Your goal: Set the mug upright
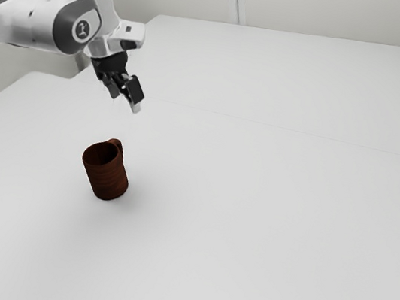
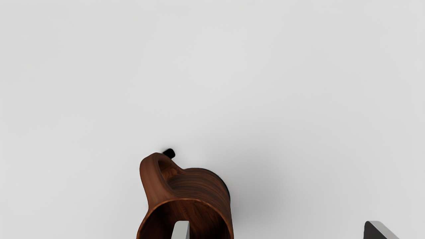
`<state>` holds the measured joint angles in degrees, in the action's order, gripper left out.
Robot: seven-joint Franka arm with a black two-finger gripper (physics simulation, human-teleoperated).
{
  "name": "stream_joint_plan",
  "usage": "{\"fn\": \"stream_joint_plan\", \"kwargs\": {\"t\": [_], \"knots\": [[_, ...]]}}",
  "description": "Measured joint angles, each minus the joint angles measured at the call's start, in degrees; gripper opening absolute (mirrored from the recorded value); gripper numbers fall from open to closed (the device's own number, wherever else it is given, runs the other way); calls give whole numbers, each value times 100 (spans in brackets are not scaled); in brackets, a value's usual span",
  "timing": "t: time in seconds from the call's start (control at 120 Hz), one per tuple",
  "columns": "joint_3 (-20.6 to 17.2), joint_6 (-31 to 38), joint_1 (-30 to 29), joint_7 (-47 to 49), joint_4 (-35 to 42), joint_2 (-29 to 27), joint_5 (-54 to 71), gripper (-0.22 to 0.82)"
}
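1. Your arm (image 1: 73,16) reaches in from the exterior view's left, higher than the mug (image 1: 107,179).
2. Your gripper (image 1: 125,101) slants downward, clear of the mug.
3. Your fingers (image 2: 181,230) stand wide apart; in the wrist view, one overlaps the mug's mouth, the other lies out past its side.

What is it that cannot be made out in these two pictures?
Both views: the underside of the mug, turned away.
Wrist view: part of its inside, behind a fingertip.
Wrist view: part of a small black thing, behind the handle.
Exterior view: the base of the arm, beyond the left edge.
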<state>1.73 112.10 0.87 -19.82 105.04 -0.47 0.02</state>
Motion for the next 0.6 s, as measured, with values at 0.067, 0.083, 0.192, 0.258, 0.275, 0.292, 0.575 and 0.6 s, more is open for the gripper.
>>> {"fn": "stream_joint_plan", "kwargs": {"t": [0.067,0.083,0.192,0.258,0.275,0.292,0.575,0.6], "knots": [[7,-318,25,70,-517,137,-14,58],[8,-395,30,87,-645,168,-16,58],[11,-861,29,183,-1280,278,-5,59],[11,-1074,-7,232,-1419,291,-16,60],[11,-1118,-20,244,-1436,290,-19,60],[11,-1161,-33,256,-1449,287,-23,60],[12,-1557,-210,400,-1484,244,-45,60],[12,-1571,-215,410,-1484,246,-46,60]]}}
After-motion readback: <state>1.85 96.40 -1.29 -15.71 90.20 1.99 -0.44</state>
